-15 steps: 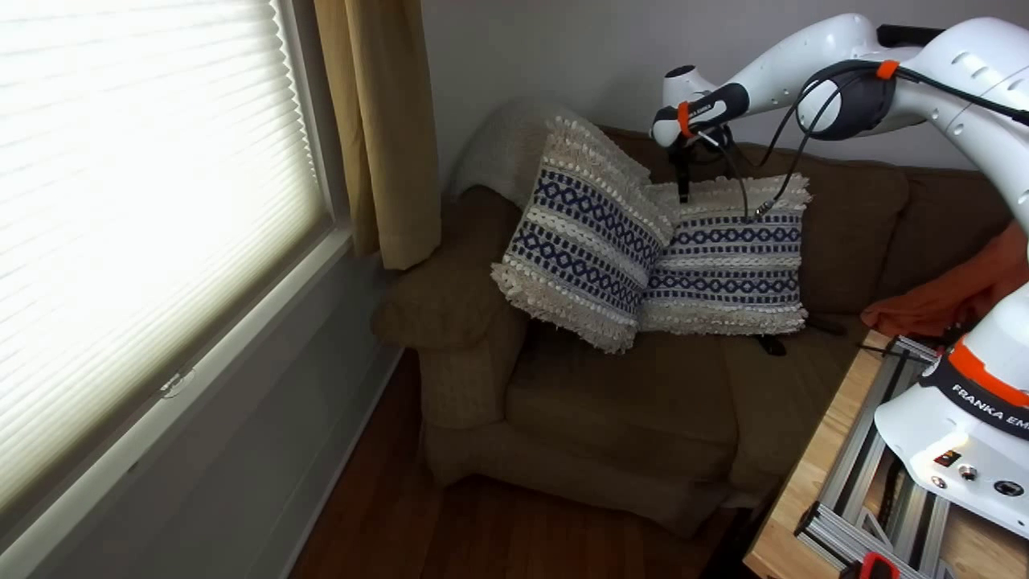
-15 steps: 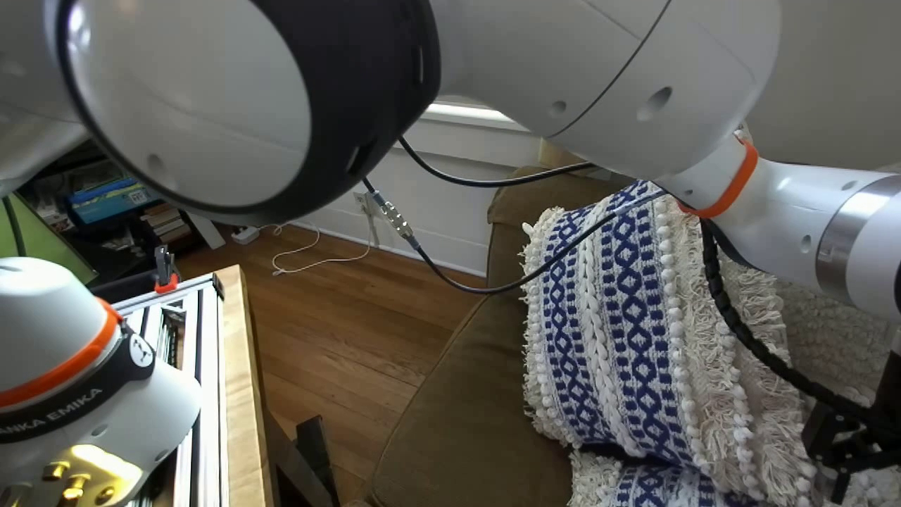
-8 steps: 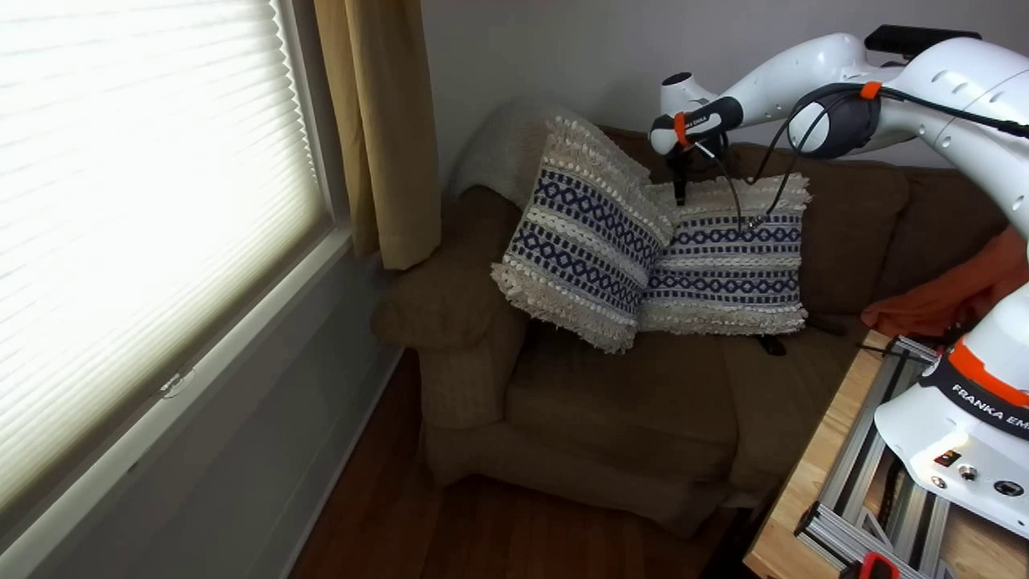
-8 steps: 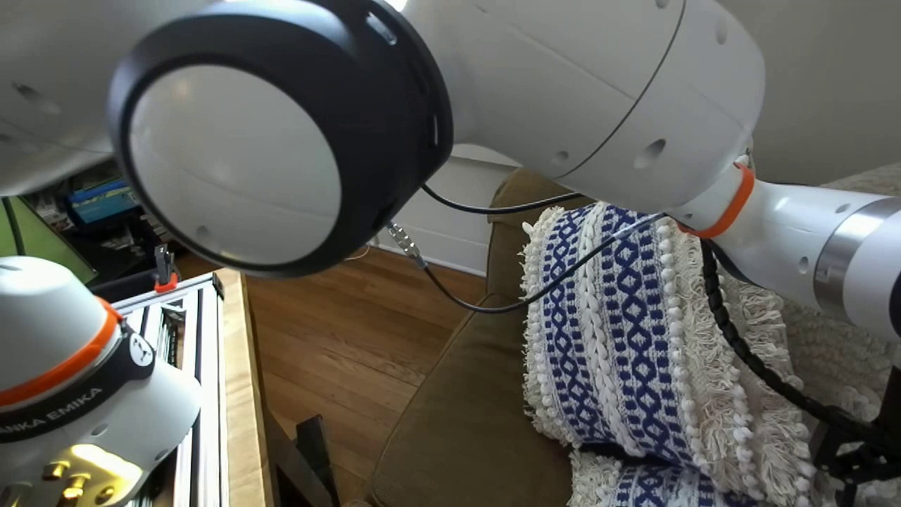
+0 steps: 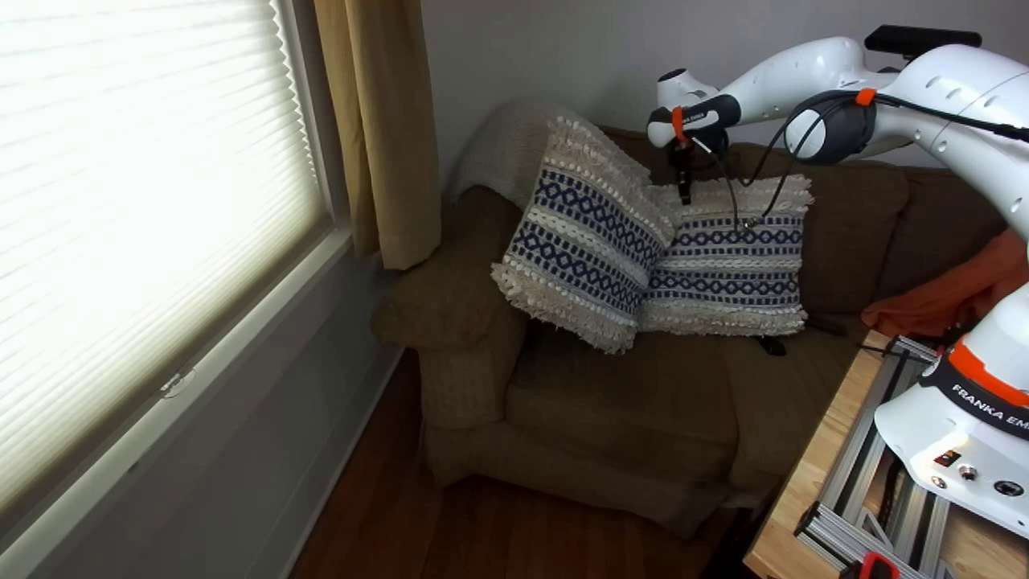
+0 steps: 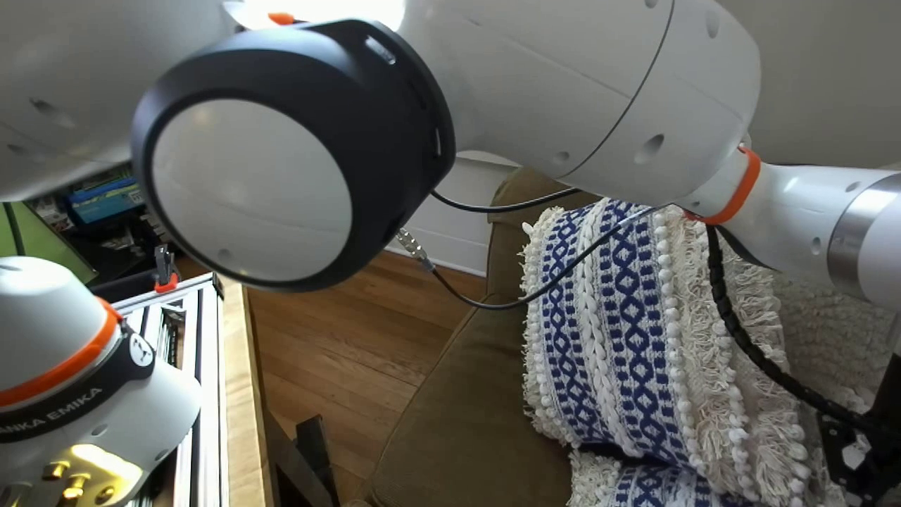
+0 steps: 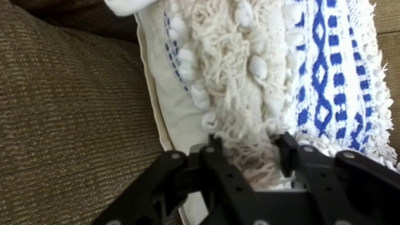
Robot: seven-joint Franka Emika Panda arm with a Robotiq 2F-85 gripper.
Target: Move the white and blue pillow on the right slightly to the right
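The white and blue pillow on the right [image 5: 727,284] leans on the sofa back, fringed along its top and banded in blue. Its lower part also shows at the bottom edge in an exterior view [image 6: 654,487]. In the wrist view, the top fringe of this pillow [image 7: 228,72] fills the space between the fingers of my gripper [image 7: 251,145]. The fringe narrows and overlaps both fingertips, so the jaws look partly closed on the pillow's edge. A dark finger [image 5: 684,189] reaches that edge near the pillow's left end. Plain cream backing lies beyond one finger.
A matching pillow [image 5: 583,241] tilts against the left sofa arm, overlapping the right pillow. The brown sofa back [image 7: 78,109] lies beside the gripper. An orange cloth [image 5: 949,285] rests farther right. Cables [image 6: 507,305] hang from my arm across the pillows.
My elbow and forearm have come down. The wrist has shifted a little left in an exterior view. Neither pillow has visibly moved.
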